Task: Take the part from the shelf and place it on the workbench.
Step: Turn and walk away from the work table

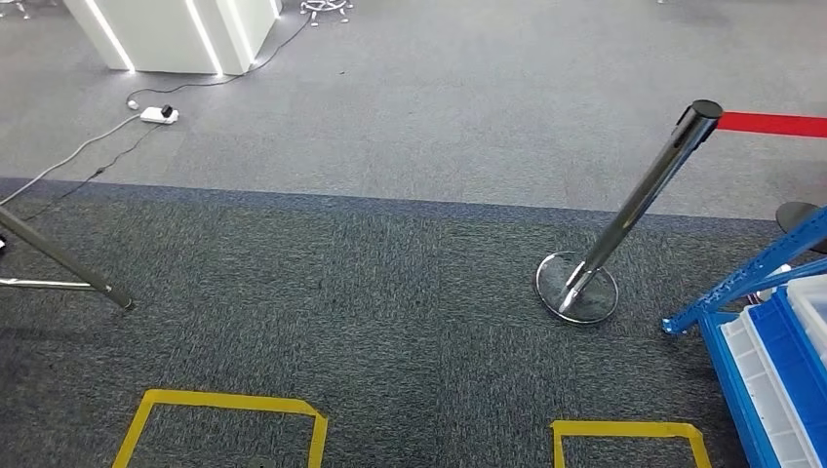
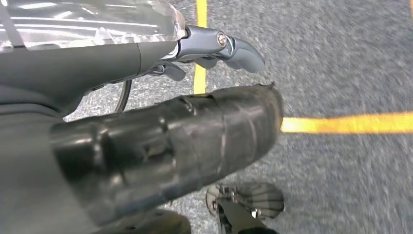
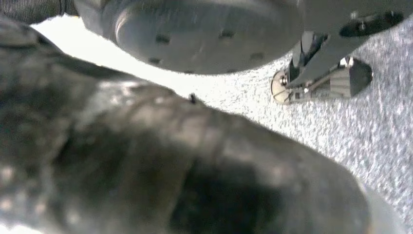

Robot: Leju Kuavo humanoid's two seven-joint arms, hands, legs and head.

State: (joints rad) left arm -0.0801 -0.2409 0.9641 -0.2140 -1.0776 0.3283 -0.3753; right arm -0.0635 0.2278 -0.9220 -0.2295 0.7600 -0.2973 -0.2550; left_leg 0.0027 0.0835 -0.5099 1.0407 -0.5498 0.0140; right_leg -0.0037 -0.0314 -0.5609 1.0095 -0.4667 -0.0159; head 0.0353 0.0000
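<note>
At the lower right edge of the head view stands the blue metal shelf with a blue plastic bin and a white plastic bin; the part itself cannot be made out, so it probably lies inside one of them. The left hand and right hand hang over grey carpet, blurred, and I cannot tell whether their fingers are released or clenched. Weight and stiffness stay unknown; I would take the part by its widest bare faces.
</note>
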